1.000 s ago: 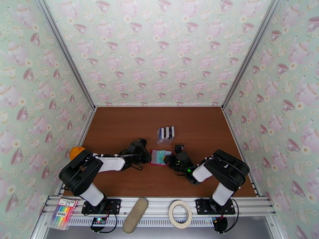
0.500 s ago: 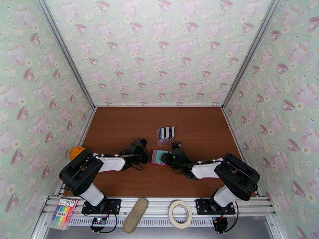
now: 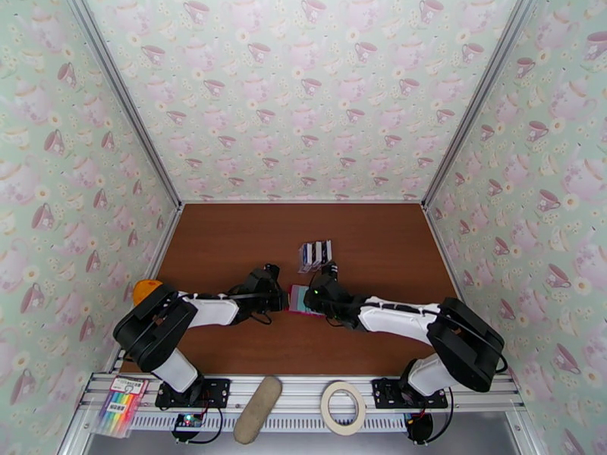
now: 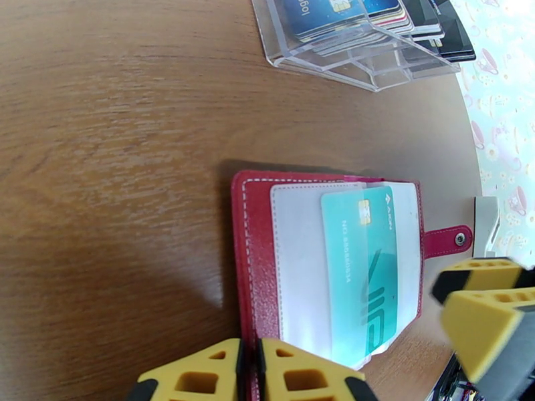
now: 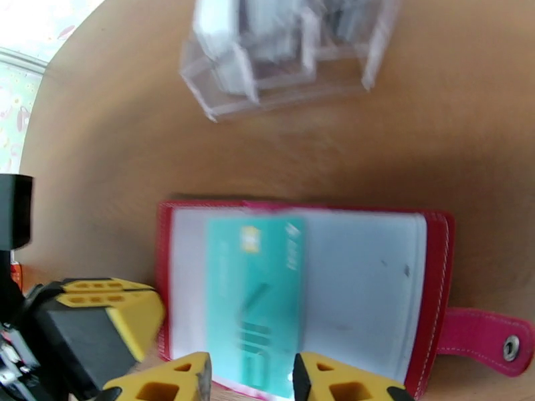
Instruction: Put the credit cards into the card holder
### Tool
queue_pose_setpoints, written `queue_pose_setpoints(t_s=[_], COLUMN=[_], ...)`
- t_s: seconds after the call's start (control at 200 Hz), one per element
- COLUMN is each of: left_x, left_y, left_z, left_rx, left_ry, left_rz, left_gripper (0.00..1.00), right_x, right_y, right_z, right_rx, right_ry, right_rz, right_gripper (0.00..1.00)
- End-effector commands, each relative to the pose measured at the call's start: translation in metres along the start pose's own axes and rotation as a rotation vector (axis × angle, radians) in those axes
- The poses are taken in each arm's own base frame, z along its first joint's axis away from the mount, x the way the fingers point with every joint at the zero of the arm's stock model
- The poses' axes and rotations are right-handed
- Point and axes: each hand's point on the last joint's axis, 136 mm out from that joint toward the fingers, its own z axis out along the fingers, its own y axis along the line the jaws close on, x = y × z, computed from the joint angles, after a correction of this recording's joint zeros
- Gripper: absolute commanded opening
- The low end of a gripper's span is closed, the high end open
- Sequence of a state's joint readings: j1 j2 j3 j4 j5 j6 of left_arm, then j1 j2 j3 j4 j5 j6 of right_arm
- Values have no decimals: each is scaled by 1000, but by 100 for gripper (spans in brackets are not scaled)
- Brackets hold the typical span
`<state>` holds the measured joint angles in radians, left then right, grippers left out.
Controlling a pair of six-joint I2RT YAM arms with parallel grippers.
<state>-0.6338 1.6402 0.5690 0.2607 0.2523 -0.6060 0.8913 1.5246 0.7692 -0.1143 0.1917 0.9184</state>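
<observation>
1 teal credit card is sitting in the open red leather card holder on the counter; other cards are waiting in the clear plastic rack. The left fingers are pinching the holder's edge, and the right fingers are hanging spread over the card.

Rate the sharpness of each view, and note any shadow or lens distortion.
Right wrist: motion-blurred, the clear stand smeared and the teal card soft. Left wrist: sharp, the card holder casting a dark shadow to its left in the picture, the table edge bowed by the lens. Top external: evenly lit, crisp.
</observation>
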Motion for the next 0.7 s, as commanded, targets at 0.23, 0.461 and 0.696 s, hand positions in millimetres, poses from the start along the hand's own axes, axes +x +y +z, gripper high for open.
queue_pose_setpoints(t_s=[0.23, 0.461, 0.696], left_x=[85, 88, 91], left_y=[24, 23, 25], left_z=[9, 8, 8], left_rx=[-50, -43, -50], left_ry=[252, 252, 252], left_rz=[-79, -81, -82], left_gripper=[13, 13, 13], right_x=[7, 6, 5], right_y=[-14, -16, -25], right_z=[17, 18, 19], right_rx=[200, 230, 270], right_ry=[71, 69, 62], right_rz=[-162, -177, -184], right_gripper=[44, 48, 48])
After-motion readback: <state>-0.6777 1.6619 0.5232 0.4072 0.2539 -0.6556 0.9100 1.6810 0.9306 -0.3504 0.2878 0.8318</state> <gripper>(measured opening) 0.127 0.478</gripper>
